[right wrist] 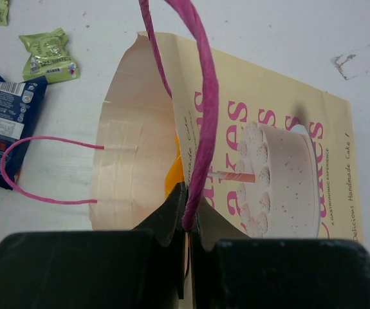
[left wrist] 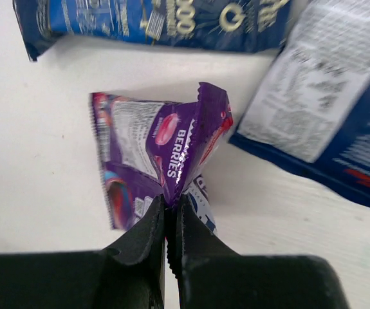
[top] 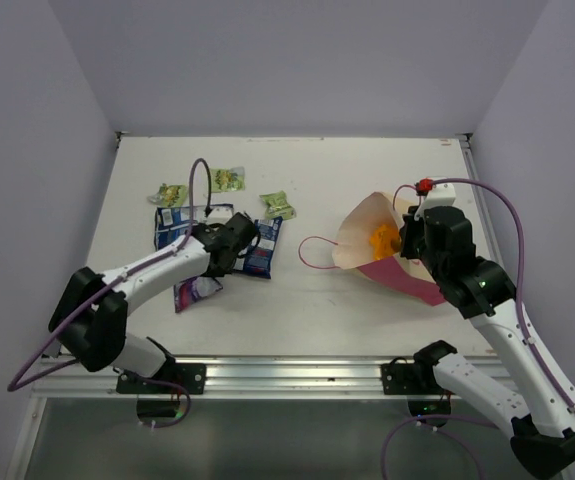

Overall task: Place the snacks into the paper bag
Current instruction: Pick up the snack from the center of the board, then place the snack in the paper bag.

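Now left claw (left wrist: 172, 212) pinches purple packet (left wrist: 159, 148); next it likely needs lifting toward paper bag (right wrist: 287, 161), whose rim right claw (right wrist: 186, 212) pinches.

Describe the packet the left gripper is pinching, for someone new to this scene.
On the left half of the table, away from the paper bag, find the left gripper. Its shut jaws pinch a crumpled purple packet marked BERRIES. Its neighbours are dark blue packets.
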{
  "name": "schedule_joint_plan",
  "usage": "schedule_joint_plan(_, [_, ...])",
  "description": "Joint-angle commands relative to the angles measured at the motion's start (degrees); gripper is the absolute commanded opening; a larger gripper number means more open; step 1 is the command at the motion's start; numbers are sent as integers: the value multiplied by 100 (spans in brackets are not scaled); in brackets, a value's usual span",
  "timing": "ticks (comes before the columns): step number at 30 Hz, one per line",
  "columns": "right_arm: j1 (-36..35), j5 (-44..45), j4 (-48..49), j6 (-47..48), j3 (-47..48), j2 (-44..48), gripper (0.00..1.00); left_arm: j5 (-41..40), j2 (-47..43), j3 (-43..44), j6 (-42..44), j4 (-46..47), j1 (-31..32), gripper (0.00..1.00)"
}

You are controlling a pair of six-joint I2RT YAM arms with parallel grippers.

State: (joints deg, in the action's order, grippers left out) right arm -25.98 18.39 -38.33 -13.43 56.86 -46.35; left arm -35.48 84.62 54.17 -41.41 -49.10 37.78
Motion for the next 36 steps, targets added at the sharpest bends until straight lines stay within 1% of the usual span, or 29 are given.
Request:
schedule_joint_plan(1, [-21,33,528,16,150,108,0,278,-647,637,-52,-214,-16,0])
schedule_joint_plan(4, [-21,7,484,16,185,143,0,621,-1034,1015,19,-170,-16,0])
schedule_joint_plan(5, [-21,-2,475,16,202,152,0,857,-1131,1173,71,-126,-8,0])
schedule_joint_plan(11, [-21,-117,493,-28,238,144,0,1683,-1772,1622,142,488,-16,0])
schedule_joint_plan(16, [-21,-213,554,-54,211,135,0,2273,-2001,1702,72,1191,-8,0])
schedule_joint_plan(17, [-13,-231,563,-54,211,135,0,2570,-2063,1658,37,1340,-16,0])
schedule_joint_plan(19, [-21,-248,572,-54,229,135,0,2870,-2125,1571,-95,1893,-16,0])
schedule_joint_plan(20, [-13,-275,581,-54,229,135,0,3211,-2177,1457,-156,2104,-16,0])
schedule_joint_plan(21, [-21,-284,598,-63,238,135,0,3345,-2195,1395,-209,2533,-16,0])
schedule_joint_plan(27, [-13,-389,651,-124,238,135,0,4048,-1923,1175,-473,3678,-16,0])
schedule_joint_plan(31, [-21,-450,721,-186,203,135,0,4820,-1712,912,-981,4644,-16,0])
schedule_joint_plan(32, [-21,-459,747,-195,194,143,0,4936,-1616,850,-1105,5160,-16,0])
schedule_joint_plan(34, [-21,-486,774,-221,185,144,0,5225,-1519,666,-1456,5611,-16,0])
schedule_joint_plan(35, [-13,-503,791,-239,185,144,0,5305,-1440,604,-1580,6031,-8,0])
schedule_joint_plan(36, [-13,-512,800,-248,185,144,0,5367,-1396,542,-1703,6261,-16,0])
